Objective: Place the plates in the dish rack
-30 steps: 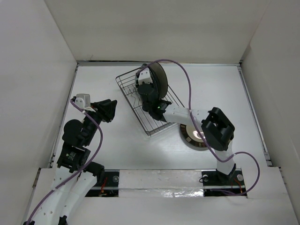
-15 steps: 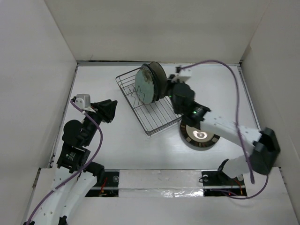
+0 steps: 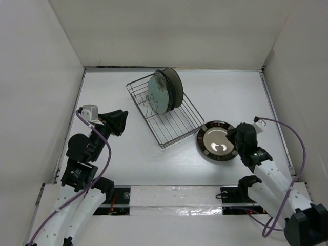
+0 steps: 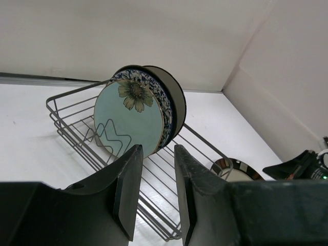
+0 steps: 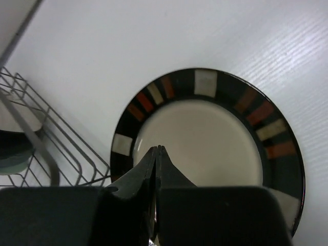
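The dish rack (image 3: 171, 123) stands at the table's middle back. Three plates stand upright in its far end: the pale green one with a flower (image 3: 158, 95) in front, the blue-floral one behind it, and a dark-rimmed one (image 3: 175, 87) at the back. The left wrist view shows the same green plate (image 4: 130, 117) and the rack (image 4: 72, 102). A dark-rimmed cream plate (image 3: 218, 142) lies flat right of the rack. My right gripper (image 3: 234, 139) is shut and empty above that plate (image 5: 205, 143), its tips (image 5: 157, 150) over the plate's right part. My left gripper (image 3: 119, 122) is open and empty, left of the rack.
White walls enclose the table on three sides. The rack's near end (image 5: 46, 154) lies just left of the flat plate. The right arm's purple cable (image 3: 294, 148) loops near the right wall.
My right gripper has let go of the pale green plate in the rack and has drawn back to the right, over the flat plate. The left arm has barely moved.
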Robot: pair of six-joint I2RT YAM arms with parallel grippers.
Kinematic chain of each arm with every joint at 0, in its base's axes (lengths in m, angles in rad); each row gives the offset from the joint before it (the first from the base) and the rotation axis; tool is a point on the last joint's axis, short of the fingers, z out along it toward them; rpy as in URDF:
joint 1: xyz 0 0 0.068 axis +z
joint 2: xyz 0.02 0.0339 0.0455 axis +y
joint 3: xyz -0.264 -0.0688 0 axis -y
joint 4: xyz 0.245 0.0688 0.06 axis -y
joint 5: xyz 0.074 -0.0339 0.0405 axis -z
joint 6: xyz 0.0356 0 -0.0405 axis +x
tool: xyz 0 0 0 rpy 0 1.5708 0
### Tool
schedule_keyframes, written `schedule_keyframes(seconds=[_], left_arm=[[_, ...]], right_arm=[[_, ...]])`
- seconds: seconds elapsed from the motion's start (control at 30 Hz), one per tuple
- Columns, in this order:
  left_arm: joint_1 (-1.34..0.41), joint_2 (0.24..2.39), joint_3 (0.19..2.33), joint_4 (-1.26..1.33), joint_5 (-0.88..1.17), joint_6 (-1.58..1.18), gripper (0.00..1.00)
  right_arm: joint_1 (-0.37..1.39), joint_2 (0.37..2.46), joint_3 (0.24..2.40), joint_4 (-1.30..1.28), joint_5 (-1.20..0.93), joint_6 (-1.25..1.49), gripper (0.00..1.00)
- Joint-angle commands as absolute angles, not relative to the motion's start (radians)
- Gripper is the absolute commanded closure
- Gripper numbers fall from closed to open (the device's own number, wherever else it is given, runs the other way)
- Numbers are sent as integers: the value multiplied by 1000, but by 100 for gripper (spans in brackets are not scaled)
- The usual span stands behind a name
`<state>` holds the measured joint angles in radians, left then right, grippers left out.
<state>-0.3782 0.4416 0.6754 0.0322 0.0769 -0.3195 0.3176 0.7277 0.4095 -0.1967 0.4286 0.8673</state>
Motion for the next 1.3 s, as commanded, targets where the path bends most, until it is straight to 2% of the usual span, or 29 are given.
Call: schedule_keyframes(seconds=[0.0,0.2,0.47,0.7,0.97,1.13,1.27], left_arm=[[-382,420,669,69,74,-321,72],[-382,413,666,72,84,-322,71],[-382,408,669,63,78,-324,70],[-394,423,676,61,61,-314,70],[-394,436,676,61,58,-311,70],[-394,454,676,58,49,-310,70],[-394,466,676,60,48,-307,70]], right_arm=[[255,854,420,-148,220,885,95],[196,1129,521,-62,153,778,89],[72,1428,650,-37,97,709,90],[-41,1563,731,58,46,696,92],[-41,1742,931,173,43,739,92],[-41,1884,1164,170,-21,765,92],[-41,1867,1169,212,-101,761,92]])
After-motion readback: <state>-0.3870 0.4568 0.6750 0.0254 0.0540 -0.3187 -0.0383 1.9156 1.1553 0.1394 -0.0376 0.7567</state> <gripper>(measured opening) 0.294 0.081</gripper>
